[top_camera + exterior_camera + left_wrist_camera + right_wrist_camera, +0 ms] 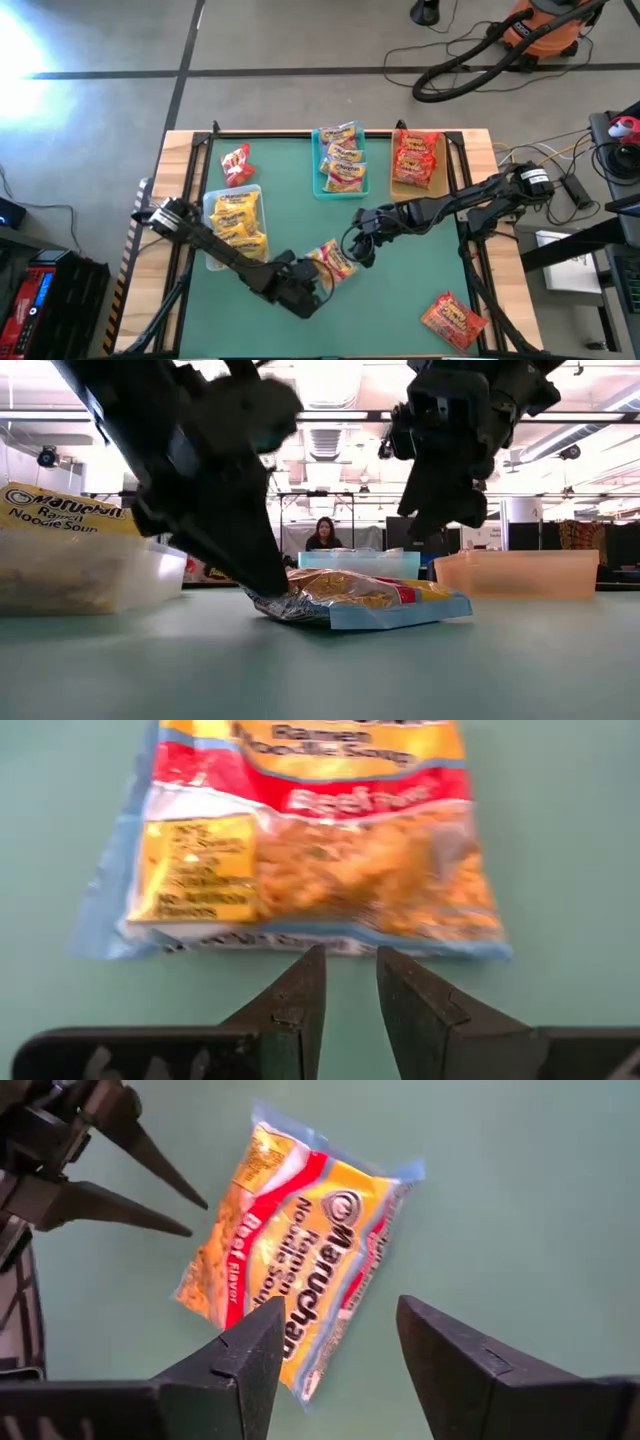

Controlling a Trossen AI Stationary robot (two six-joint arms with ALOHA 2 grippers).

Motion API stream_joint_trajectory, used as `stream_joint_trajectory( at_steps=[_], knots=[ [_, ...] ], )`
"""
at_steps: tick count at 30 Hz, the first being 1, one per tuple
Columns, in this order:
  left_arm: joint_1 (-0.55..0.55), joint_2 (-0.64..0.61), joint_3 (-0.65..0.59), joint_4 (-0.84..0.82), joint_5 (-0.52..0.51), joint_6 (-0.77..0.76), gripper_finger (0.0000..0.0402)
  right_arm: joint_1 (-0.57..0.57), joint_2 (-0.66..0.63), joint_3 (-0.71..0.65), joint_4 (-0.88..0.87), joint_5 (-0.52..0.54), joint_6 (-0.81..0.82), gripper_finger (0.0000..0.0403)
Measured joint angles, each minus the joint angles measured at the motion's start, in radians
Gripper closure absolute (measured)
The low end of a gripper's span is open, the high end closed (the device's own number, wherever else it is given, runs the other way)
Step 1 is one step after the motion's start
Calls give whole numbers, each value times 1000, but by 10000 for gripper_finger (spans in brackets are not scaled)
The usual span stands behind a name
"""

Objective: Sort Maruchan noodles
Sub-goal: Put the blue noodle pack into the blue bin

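Centrally, near the front of the green table [400,300], one beef noodle packet [333,260] lies flat and loose. Left gripper [350,982] sits at its near-left edge, fingers a narrow slit apart, holding nothing. Right gripper [335,1355] hovers above its right end, fingers spread, empty. Clear tray [212,262] to the left, teal tray [322,188] and tan tray [395,185] far side. Risk: both grippers crowd one packet; crinkly film may slide away, or fingers collide.

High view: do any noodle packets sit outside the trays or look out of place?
Yes. Three lie loose on the mat: a red packet near the far left corner, another red one at the near right edge, and a beef packet mid-table, askew between the left gripper and the open right gripper.
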Motion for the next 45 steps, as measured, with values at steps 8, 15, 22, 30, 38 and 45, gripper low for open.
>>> stream_joint_trajectory(
  at_steps=[8, 15, 22, 30, 38, 45],
  knots=[
    [74, 39, -6, 13, -7, -1, 326, 2, 0, -13, 3, 3, 37, 225],
    [157, 52, -6, 94, -32, 76, 326, 3, 0, -13, 3, -3, 55, 225],
    [166, 27, -4, 119, 27, 161, 326, 16, 0, -13, -52, -68, 59, 227],
    [148, -6, -3, 165, 39, 389, 326, 40, -1, -53, -40, -68, 61, 227],
    [200, -5, -4, 227, 57, 470, 326, 42, -2, -109, 17, -68, 109, 228],
    [205, 18, -10, 228, 138, 503, 326, 46, -6, -114, 66, -68, 122, 227]
  ],
)
